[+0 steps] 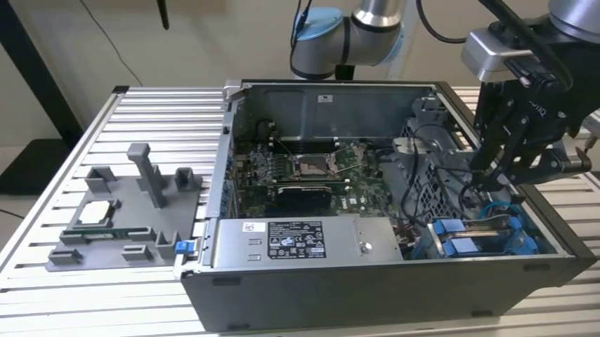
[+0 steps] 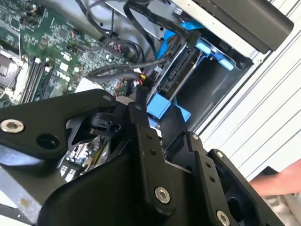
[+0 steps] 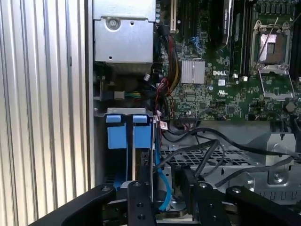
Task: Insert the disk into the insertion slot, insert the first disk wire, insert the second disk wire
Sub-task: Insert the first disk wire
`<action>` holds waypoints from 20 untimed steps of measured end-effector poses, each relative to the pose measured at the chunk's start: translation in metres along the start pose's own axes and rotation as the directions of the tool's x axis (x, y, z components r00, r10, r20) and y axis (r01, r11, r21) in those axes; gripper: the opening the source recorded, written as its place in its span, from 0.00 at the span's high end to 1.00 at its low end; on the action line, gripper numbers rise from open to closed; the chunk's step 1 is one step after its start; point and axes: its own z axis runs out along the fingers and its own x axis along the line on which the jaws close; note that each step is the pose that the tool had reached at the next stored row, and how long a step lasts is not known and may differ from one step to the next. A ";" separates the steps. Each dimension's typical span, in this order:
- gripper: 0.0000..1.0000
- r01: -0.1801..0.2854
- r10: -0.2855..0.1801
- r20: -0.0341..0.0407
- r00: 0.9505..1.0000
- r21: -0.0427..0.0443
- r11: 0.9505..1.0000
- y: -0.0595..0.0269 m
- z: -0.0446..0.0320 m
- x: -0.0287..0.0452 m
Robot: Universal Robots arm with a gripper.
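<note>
Disk (image 3: 141,141) in its bright blue carrier sits upright in the insertion slot (image 3: 123,111), the grey drive cage in the corner of the open computer case (image 1: 375,281) on the exterior view's right. A second blue carrier stands just beside it.

I judge the disk rigid, dense for its size and sensitive to knocks. The carrier's plastic edges are the safe place to hold or press it, not the label face or the connector end. The wires are limp and best taken at the plug.

A thin blue cable (image 3: 164,195) curls up beside the cage, and black wires cross the mesh nearby.

The gripper (image 3: 164,183) hangs low over the cage with its fingers apart and nothing clamped between them. The blue cable lies below the fingertips.

The case rests on a ribbed metal surface (image 1: 150,112).
</note>
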 end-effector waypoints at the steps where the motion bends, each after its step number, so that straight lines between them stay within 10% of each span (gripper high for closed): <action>1: 0.00 0.000 0.000 0.002 1.000 0.006 1.000 0.0003 0.0004 -0.0013; 6: 0.00 0.004 -0.004 0.003 1.000 0.040 0.999 0.0019 0.0045 -0.0058; 9: 0.00 0.004 -0.004 0.002 1.000 0.046 0.999 0.0048 0.0060 -0.0117; 10: 1.00 0.004 -0.004 0.002 1.000 0.047 0.999 0.0052 0.0061 -0.0130; 15: 1.00 0.005 -0.005 -0.009 1.000 0.047 0.999 0.0054 0.0064 -0.0148; 20: 1.00 0.008 -0.006 -0.043 0.999 0.047 0.999 0.0054 0.0068 -0.0148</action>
